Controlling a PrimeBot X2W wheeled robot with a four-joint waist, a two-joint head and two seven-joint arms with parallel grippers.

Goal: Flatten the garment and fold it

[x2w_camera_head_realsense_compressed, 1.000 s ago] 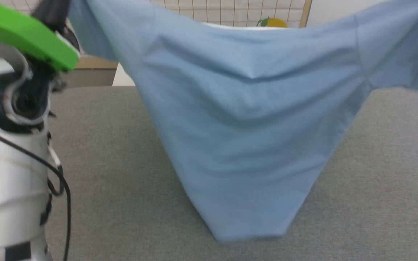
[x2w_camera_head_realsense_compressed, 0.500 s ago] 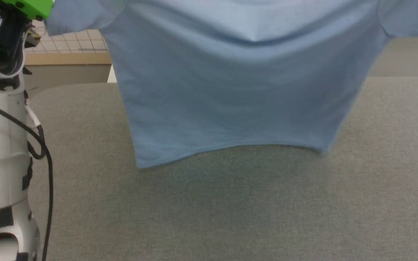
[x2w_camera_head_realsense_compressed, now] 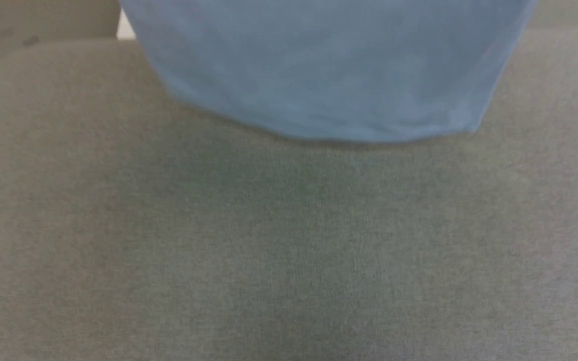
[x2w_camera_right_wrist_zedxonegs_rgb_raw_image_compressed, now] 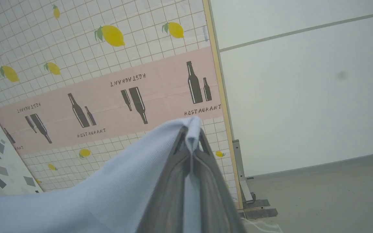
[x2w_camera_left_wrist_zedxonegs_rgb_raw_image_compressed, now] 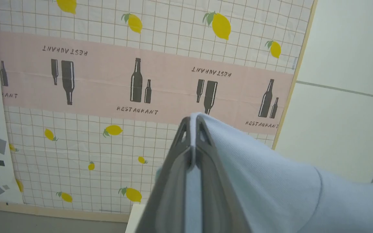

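From my head, the garment (x2w_camera_head_realsense_compressed: 319,65) hangs down at the top, its bottom edge close above the gray table (x2w_camera_head_realsense_compressed: 269,250). From my left wrist, my left hand (x2w_camera_left_wrist_zedxonegs_rgb_raw_image_compressed: 193,121) is pinched tight on its top edge, and the cloth runs off toward my other hand. From my right wrist, my right hand (x2w_camera_right_wrist_zedxonegs_rgb_raw_image_compressed: 192,134) pinches the other end. It stretches side to side between them, bottom edge pointing down.

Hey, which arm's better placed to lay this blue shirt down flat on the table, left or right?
Probably neither has an edge. The left gripper and the right gripper each have jaws shut on a pinch of the garment, held up with its hem hanging over the table. Lower both together.
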